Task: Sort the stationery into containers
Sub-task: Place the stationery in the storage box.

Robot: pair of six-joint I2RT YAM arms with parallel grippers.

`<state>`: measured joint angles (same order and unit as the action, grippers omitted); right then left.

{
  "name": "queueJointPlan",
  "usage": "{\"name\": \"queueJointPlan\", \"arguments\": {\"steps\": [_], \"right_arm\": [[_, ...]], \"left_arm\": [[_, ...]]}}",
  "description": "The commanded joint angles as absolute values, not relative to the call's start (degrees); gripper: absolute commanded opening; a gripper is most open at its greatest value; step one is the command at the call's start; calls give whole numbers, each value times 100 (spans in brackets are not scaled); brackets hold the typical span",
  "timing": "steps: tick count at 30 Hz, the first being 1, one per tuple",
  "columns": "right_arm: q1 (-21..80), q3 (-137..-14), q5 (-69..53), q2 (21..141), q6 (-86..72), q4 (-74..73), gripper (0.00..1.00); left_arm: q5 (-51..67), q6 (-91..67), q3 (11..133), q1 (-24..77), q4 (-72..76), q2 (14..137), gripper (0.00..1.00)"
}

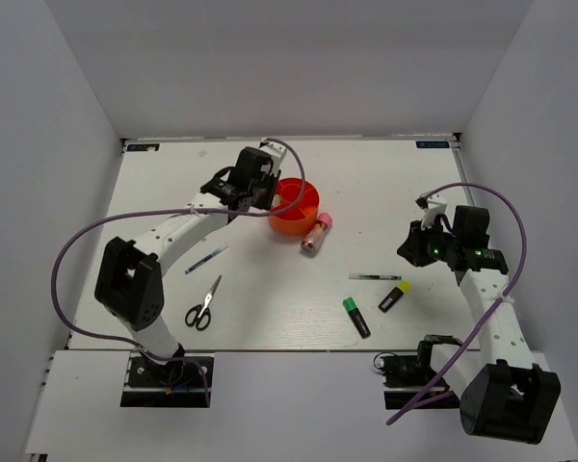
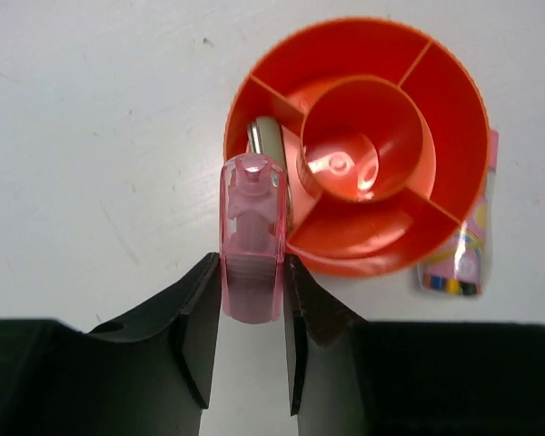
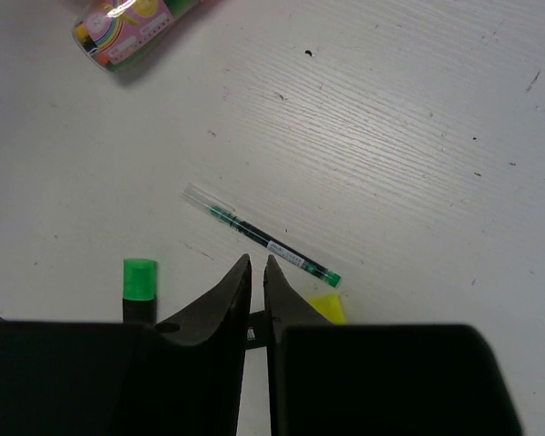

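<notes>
The white desk (image 1: 270, 308) carries everything, with the stationery strewn across its middle and near half so either arm can reach a share. The left arm (image 1: 173, 236) stretches to the far centre, while the right arm (image 1: 491, 308) bends over its own side. The round orange tub (image 1: 287, 227) sits far centre, its dividers cutting a ring of compartments around an inner cup so that kinds can be kept apart. The black-handled scissors (image 1: 204, 305) lie near the left base, well apart from the tub. The pink-capped clear tube (image 1: 315, 233) lies just beside the tub's right wall, not yet in it. The green highlighter (image 1: 356, 316) and yellow highlighter (image 1: 395, 296) lie near each other on the right, with a clear green-ink pen (image 1: 375, 277) beyond them and a thin blue pen (image 1: 206, 260) on the left. The right claw (image 3: 258, 263) hangs above that green pen, its jaws drawn almost together and empty, probably lining up a pick. The left claw (image 2: 252, 272) is clamped on what looks like a pink eraser (image 2: 251, 209), held at the tub's left rim over the compartment where a pale, mint eraser (image 2: 271, 145) already lies; the likely aim is to drop like with like.
</notes>
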<state>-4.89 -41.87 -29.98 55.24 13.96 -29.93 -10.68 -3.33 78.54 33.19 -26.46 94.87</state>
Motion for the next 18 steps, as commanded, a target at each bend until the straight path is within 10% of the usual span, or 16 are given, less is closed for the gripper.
{"name": "queueJointPlan", "arguments": {"steps": [1, 18], "right_arm": [[-527, -4307, -3059, 5563, 1441, -2857, 14], [-519, -4307, -2988, 5704, 1494, -2857, 14]], "left_arm": [[-809, 150, 8146, 3164, -1785, 9745, 0], [-9, -1124, 8138, 2646, -871, 10353, 0]]}}
